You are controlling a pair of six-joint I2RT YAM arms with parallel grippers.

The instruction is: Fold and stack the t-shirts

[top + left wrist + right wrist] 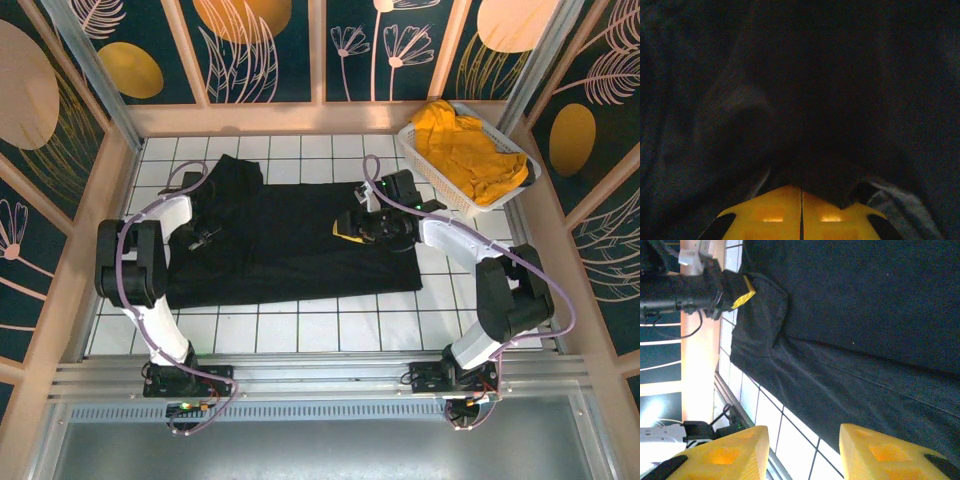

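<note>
White tiled surface [300, 330] carries a black shirt [290, 245]. At nine o'clock the left end effector [205, 238] pinches its cloth tight; at three o'clock the right end effector [348, 230] stands half open, empty.

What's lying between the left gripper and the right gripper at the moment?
The large plain black cloth t-shirt, spread flat, spans the stretch from left gripper to right gripper, nothing lying on it there; the top external view shows this.
</note>
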